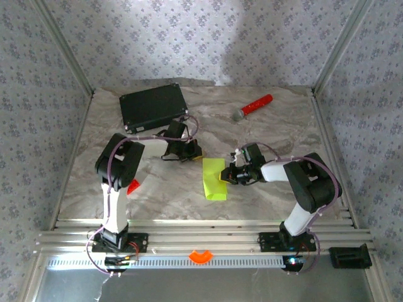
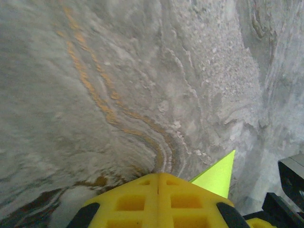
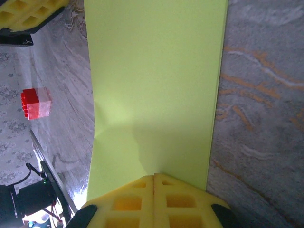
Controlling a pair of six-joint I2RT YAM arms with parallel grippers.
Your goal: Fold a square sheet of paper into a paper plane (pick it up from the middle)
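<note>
The square sheet of paper (image 1: 214,179), lime yellow-green, lies folded into a narrow rectangle on the marble table between the two arms. My right gripper (image 1: 225,175) is at its right edge. In the right wrist view its jaws (image 3: 154,175) are shut, seam closed, with the tips over the sheet's (image 3: 156,85) near edge; I cannot tell whether paper is pinched. My left gripper (image 1: 194,153) hovers just beyond the sheet's far left corner. Its jaws (image 2: 158,175) are shut and empty, with one pointed corner of the sheet (image 2: 217,179) showing to their right.
A black case (image 1: 153,106) lies at the back left and a red-handled microphone (image 1: 252,107) at the back right. A small red block (image 1: 133,186) (image 3: 35,103) sits by the left arm's base. Aluminium rails run along the near edge.
</note>
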